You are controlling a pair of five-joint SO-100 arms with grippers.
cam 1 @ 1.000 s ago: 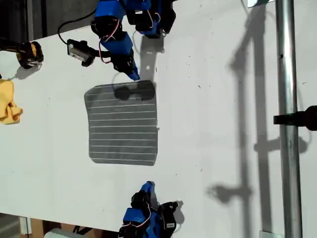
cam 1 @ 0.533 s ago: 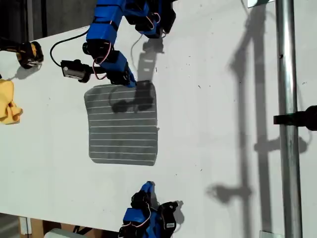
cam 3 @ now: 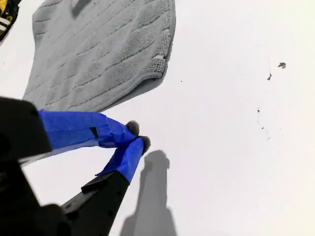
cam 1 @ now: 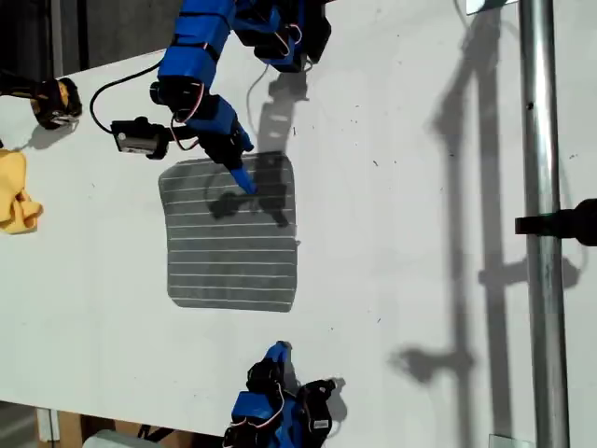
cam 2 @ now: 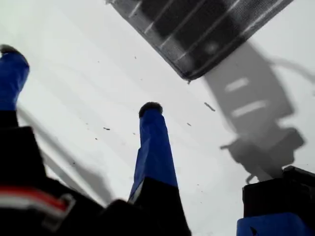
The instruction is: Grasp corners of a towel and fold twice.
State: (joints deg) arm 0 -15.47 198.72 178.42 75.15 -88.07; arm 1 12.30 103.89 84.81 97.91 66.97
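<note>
The towel (cam 1: 231, 238) lay flat on the desk (cam 1: 401, 233). The first tool (cam 1: 242, 179), fingers apart, hung inboard of the corner (cam 1: 287, 161) and risked bunching the edge. The second tool (cam 1: 278, 352) was closed.

Towel (cam 2: 206, 29) cropped at frame edge

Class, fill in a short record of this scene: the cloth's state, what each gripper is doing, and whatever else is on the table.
towel: the towel lies flat and unfolded on the white table
first gripper: my first gripper is open, holds nothing, and is at the towel's edge toward the exterior view's top
second gripper: my second gripper is shut on nothing, over bare table short of a towel corner
other item: yellow cloth at the exterior view's left edge
folds done: none
</note>
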